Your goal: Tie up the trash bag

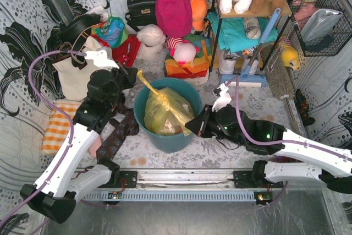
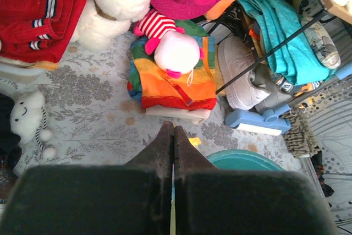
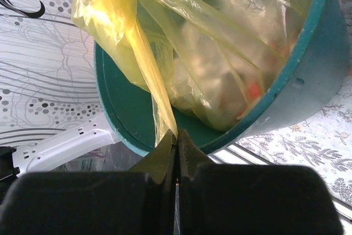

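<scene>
above floral cloth (image 3: 308, 152), right claw (image 3: 176, 134) pinches a strand of trash bag (image 3: 220, 70).

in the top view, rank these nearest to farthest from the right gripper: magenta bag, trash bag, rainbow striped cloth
From the right gripper:
1. trash bag - to its left, a strip pinched in its fingers, the rest in the teal bin
2. rainbow striped cloth - lying just behind the bin
3. magenta bag - up at the back wall
</scene>
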